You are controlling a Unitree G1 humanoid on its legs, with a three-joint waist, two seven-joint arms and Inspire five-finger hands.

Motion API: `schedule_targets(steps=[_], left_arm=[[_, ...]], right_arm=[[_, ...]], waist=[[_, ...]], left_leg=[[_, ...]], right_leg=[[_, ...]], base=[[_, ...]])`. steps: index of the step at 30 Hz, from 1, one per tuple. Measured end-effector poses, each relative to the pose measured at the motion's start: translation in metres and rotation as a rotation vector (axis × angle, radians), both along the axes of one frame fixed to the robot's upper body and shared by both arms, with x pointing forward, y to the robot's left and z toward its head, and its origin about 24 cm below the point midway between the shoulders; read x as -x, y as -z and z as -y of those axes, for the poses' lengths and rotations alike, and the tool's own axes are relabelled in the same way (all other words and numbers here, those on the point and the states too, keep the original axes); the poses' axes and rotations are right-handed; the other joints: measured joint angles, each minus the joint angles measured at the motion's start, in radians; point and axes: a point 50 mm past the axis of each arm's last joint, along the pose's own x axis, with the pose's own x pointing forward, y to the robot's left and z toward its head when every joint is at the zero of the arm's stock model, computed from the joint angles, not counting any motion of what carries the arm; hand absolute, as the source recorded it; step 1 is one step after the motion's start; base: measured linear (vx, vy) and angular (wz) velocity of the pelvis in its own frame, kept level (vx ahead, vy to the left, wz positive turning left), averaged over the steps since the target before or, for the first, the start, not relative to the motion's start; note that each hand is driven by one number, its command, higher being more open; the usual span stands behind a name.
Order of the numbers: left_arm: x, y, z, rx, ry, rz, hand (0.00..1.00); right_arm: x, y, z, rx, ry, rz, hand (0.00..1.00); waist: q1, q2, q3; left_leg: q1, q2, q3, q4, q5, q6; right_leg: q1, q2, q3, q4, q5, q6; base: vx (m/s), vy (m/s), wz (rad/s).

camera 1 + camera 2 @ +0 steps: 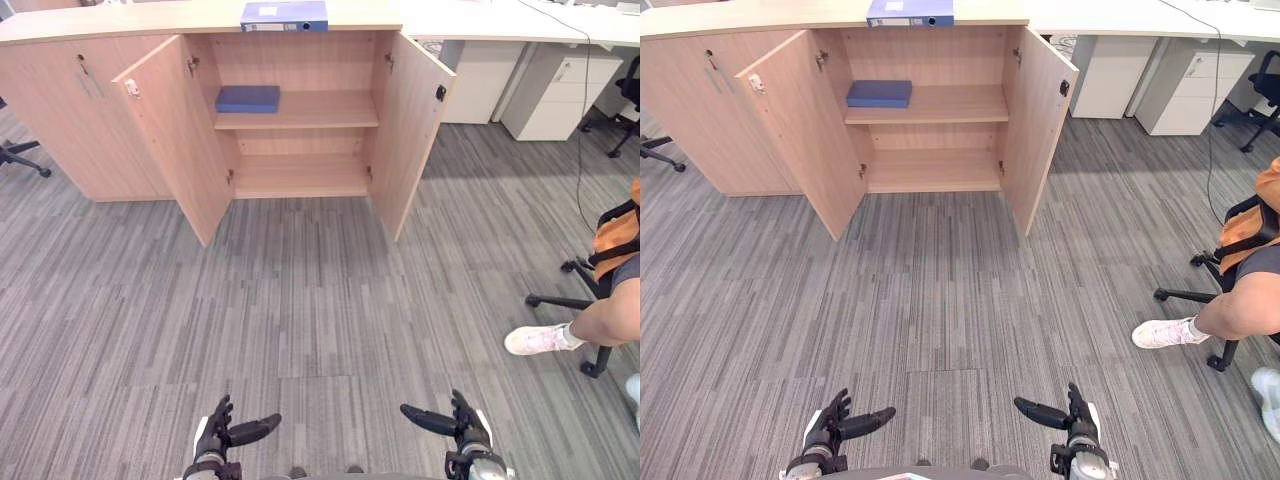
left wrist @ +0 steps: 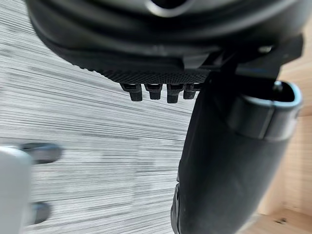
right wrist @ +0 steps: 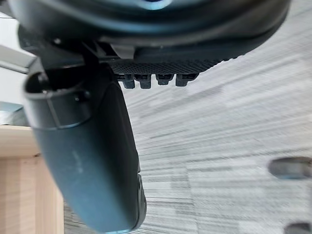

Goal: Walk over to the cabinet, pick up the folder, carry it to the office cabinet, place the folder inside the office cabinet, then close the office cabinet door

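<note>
A blue ring-binder folder [image 1: 284,15] lies flat on top of the wooden office cabinet [image 1: 300,175], which stands far ahead across the carpet. Both cabinet doors stand wide open, the left door [image 1: 175,130] and the right door [image 1: 410,125] swung outward. A darker blue flat folder [image 1: 248,98] lies on the upper shelf inside, toward its left end. The lower shelf is bare. My left hand [image 1: 222,435] and right hand [image 1: 455,425] hang low near me, both open and holding nothing. In the wrist views, the left hand [image 2: 229,161] and right hand [image 3: 92,161] have grey carpet and part of the wooden cabinet past them.
A seated person's leg and white shoe [image 1: 540,340] reach in at the right, on an office chair with a black wheeled base [image 1: 575,300]. White drawer units [image 1: 560,90] stand beside the cabinet at the back right. Another chair base [image 1: 20,155] shows at the far left.
</note>
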Motion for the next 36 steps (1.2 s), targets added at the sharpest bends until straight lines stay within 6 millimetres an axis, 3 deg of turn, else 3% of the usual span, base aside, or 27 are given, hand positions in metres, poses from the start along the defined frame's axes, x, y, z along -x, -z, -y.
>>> schedule_targets(steps=[5,15,19,21,24,27,28,31,32,33,34,35,36], left_arm=[[-0.003,-0.006,-0.010,-0.014,-0.038,0.034,1.00],[-0.002,-0.009,-0.010,-0.002,-0.049,0.054,1.00],[-0.007,-0.014,-0.003,0.026,-0.080,0.101,1.00],[-0.010,-0.018,0.001,0.035,-0.088,0.129,1.00],[-0.016,-0.024,0.002,0.035,-0.085,0.167,1.00],[-0.024,-0.030,0.000,0.032,-0.084,0.204,1.00],[-0.028,-0.033,-0.003,0.022,-0.083,0.217,1.00],[-0.038,-0.038,-0.008,-0.005,-0.064,0.239,1.00],[-0.049,-0.042,-0.005,0.000,-0.053,0.267,1.00],[-0.054,-0.044,-0.004,0.002,-0.048,0.282,1.00],[-0.063,-0.049,-0.004,0.000,-0.040,0.311,1.00],[-0.064,-0.050,-0.004,-0.004,-0.039,0.321,1.00],[-0.060,-0.048,-0.007,-0.010,-0.042,0.307,1.00]], right_arm=[[-0.001,-0.002,0.004,0.015,-0.038,-0.002,1.00],[-0.010,-0.009,0.010,0.009,-0.036,0.040,1.00],[-0.011,-0.011,0.015,-0.005,0.017,0.062,1.00],[-0.015,-0.013,0.017,-0.005,0.044,0.082,1.00],[-0.026,-0.018,0.019,0.005,0.052,0.112,1.00],[-0.031,-0.020,0.014,-0.017,0.059,0.136,1.00],[-0.027,-0.019,0.012,-0.022,0.061,0.134,1.00],[-0.027,-0.020,0.013,-0.016,0.060,0.138,1.00],[-0.030,-0.023,0.016,-0.006,0.055,0.146,1.00],[-0.030,-0.024,0.018,0.000,0.052,0.148,1.00],[-0.030,-0.024,0.018,0.005,0.040,0.147,1.00],[-0.030,-0.024,0.016,0.006,0.028,0.148,1.00],[-0.029,-0.024,0.015,0.007,0.010,0.145,1.00]], waist=[[-0.002,0.004,0.011],[-0.007,0.007,0.028],[0.000,0.025,0.042],[0.005,0.036,0.047],[0.005,0.044,0.060],[0.001,0.045,0.086],[-0.002,0.038,0.095],[-0.026,0.048,0.112],[-0.034,0.077,0.132],[-0.035,0.091,0.139],[-0.037,0.091,0.144],[-0.039,0.081,0.147],[-0.053,0.065,0.143]], left_leg=[[0.013,-0.008,0.000,-0.008,-0.002,-0.003],[-0.016,-0.009,0.012,-0.002,-0.010,-0.003],[-0.093,-0.006,0.025,0.093,-0.070,0.009],[-0.139,0.003,0.044,0.162,-0.112,0.014],[-0.182,0.006,0.059,0.264,-0.194,0.034],[-0.135,0.003,0.047,0.283,-0.239,0.067],[-0.098,0.000,0.036,0.280,-0.256,0.072],[0.010,0.012,-0.007,0.207,-0.276,0.072],[0.057,0.049,-0.030,0.162,-0.276,0.071],[0.075,0.066,-0.042,0.144,-0.275,0.066],[0.099,0.086,-0.051,0.131,-0.276,0.027],[0.123,0.088,-0.053,0.126,-0.282,0.008],[0.186,0.100,-0.058,0.130,-0.311,-0.049]], right_leg=[[0.017,-0.008,-0.004,-0.012,0.000,0.000],[-0.009,-0.010,-0.003,-0.014,-0.001,0.001],[-0.045,-0.011,-0.002,-0.007,-0.006,0.010],[-0.074,-0.011,0.004,0.014,-0.029,0.030],[-0.165,-0.021,0.012,0.209,-0.127,0.072],[-0.321,-0.049,-0.056,0.595,-0.175,0.103],[-0.365,-0.061,-0.077,0.685,-0.212,0.076],[-0.458,-0.067,-0.142,0.622,-0.236,0.043],[-0.504,-0.040,-0.164,0.530,-0.212,0.018],[-0.528,-0.026,-0.174,0.469,-0.179,0.019],[-0.561,-0.011,-0.173,0.304,-0.057,0.023],[-0.561,-0.010,-0.169,0.207,0.023,0.019],[-0.547,-0.016,-0.163,0.138,0.302,-0.035]], base=[[0.06,0.022,0.03],[-0.01,-0.005,-0.01],[0.01,0.008,-0.05],[0.03,0.030,-0.15],[0.10,0.062,-0.20],[0.21,0.081,0.01],[0.36,0.059,0.24],[0.45,0.016,0.38],[0.67,-0.065,0.60],[0.70,-0.098,0.65],[0.62,-0.088,0.52],[0.70,-0.126,0.65],[0.60,-0.133,0.22]])
